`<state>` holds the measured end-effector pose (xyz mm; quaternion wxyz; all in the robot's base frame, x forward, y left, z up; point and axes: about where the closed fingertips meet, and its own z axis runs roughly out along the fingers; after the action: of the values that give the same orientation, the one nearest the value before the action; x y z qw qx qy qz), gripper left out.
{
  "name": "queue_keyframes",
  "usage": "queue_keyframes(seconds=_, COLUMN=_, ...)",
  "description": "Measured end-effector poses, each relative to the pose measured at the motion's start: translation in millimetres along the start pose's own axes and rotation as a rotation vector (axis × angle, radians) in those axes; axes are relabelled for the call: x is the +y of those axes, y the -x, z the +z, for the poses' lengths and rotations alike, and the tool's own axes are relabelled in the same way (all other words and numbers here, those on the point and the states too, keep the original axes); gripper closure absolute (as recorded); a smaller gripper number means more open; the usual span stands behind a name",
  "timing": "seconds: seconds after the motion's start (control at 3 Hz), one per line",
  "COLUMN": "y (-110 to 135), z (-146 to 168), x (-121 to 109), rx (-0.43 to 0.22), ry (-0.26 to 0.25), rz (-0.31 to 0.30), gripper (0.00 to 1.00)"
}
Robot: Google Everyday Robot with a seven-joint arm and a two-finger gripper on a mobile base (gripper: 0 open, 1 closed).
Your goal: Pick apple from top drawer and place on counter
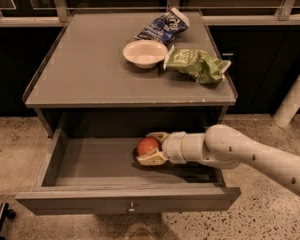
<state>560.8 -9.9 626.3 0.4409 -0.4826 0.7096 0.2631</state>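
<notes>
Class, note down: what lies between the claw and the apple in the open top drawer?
Nothing. In the camera view the claw, inside the top drawer, grips the apple directly.

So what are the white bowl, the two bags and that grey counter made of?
White bowl: smooth, matte, probably plastic or ceramic; can't tell which. Green bag and blue bag: crinkled, glossy plastic film. Counter: flat grey, perhaps painted metal or laminate, worn pale at edges. The gripper, in the top drawer shut on the apple, looks like pale plastic.
</notes>
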Motion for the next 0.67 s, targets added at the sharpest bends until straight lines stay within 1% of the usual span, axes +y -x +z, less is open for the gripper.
queue_keyframes(seconds=0.33, y=16.3, z=-23.5, x=8.4, rx=0.026, ry=0.021, rz=0.010, gripper=1.00)
queue_keyframes(seconds=0.67, y=53.4, z=-50.9, x=8.7, rx=0.078, ry=0.024, rz=-0.048, gripper=1.00)
